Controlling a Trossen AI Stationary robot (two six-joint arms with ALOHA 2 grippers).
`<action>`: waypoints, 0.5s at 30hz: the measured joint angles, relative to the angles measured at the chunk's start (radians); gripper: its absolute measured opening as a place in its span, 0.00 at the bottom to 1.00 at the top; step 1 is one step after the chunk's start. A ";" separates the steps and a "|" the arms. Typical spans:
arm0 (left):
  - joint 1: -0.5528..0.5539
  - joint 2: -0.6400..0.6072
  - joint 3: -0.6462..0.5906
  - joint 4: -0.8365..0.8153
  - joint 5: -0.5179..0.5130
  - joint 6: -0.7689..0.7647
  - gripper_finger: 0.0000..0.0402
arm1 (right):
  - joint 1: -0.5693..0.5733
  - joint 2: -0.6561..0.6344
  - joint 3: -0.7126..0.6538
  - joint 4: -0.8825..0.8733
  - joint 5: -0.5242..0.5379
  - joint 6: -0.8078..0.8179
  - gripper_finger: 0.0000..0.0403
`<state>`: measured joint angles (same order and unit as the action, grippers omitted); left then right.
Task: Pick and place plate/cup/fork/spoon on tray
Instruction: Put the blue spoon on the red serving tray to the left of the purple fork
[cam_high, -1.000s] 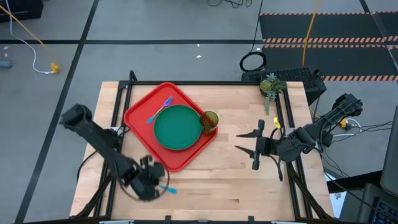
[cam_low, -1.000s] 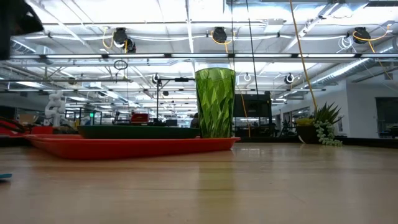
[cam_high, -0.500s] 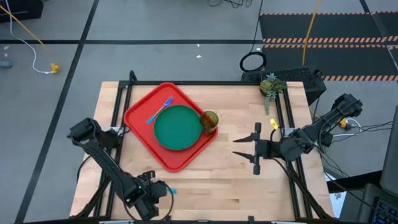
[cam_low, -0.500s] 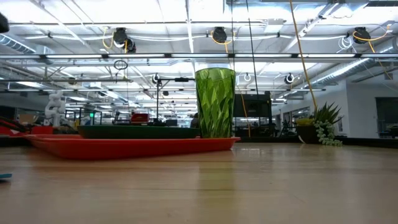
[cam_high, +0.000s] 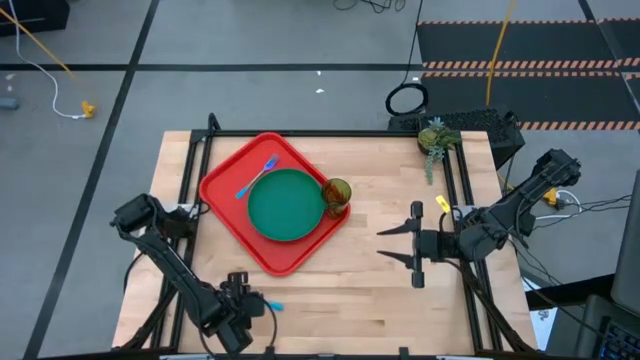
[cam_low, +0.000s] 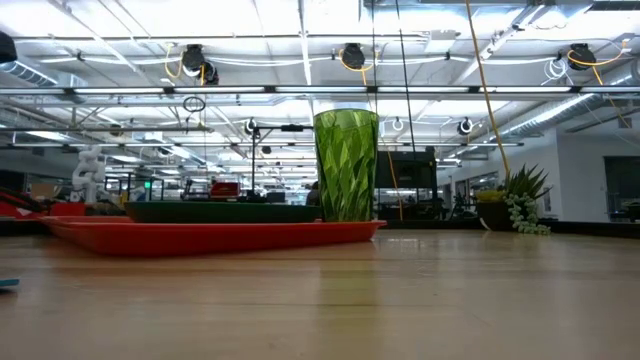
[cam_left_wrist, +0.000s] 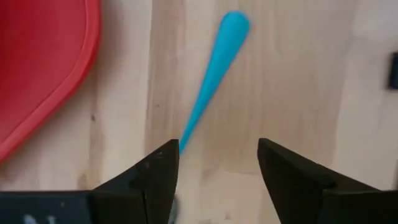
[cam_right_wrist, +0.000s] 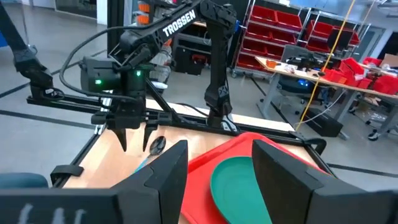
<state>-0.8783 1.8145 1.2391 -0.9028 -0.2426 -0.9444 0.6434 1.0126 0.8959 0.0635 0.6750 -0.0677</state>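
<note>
A: Tray? Contents?
B: Red tray (cam_high: 228, 215) on counter (cam_high: 350, 290), turned corner-on, left of centre, w/ far corner near counter's far edge. Dark-green plate (cam_high: 286, 205) flat inside, filling most of floor. Fork (cam_high: 257, 177) at plate's far-left rim, tines on rim, handle on tray floor. Cup (cam_high: 337, 193) upright at tray's right corner, just beside plate; seen in low view standing just inside rim, right end of tray.

A: Spoon?
B: Off tray, on bare wood nr counter's near edge, below tray's near corner. Spoon (cam_left_wrist: 211, 74) w/ blue handle out ahead of left tool; bowl end under tool, seen in right wrist view as dark oval just right of left tool's fingers. Apart from tray rim in left wrist view.

A: Left tool?
B: Left tool (cam_high: 238, 296) over spoon's bowel end, pointing down at counter, fingers spread, nothing gripped. Handle tip showing to its right in high view.

A: Right tool?
B: Right tool (cam_high: 398, 243) over bare wood right of tray, well apart from cup, fingers partly open, empty, pointing toward tray.

A: Open room?
B: Broad clear wood betw. the two tools and along near edge right of spoon. Small potted plant (cam_high: 434, 137) at far-right corner, well apart from everything else.
</note>
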 joint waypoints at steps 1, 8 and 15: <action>0.001 0.000 -0.005 -0.004 0.000 0.008 0.54 | 0.000 0.000 0.000 0.000 0.000 -0.004 0.42; 0.001 0.000 -0.044 -0.013 0.015 0.069 0.44 | 0.000 0.000 0.000 0.000 0.001 -0.048 0.42; 0.015 0.000 -0.132 0.053 0.079 0.145 0.35 | 0.000 0.000 0.000 0.000 0.002 -0.053 0.42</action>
<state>-0.8632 1.8145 1.1073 -0.8494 -0.1638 -0.7994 0.6434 1.0126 0.8959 0.0638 0.6770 -0.1211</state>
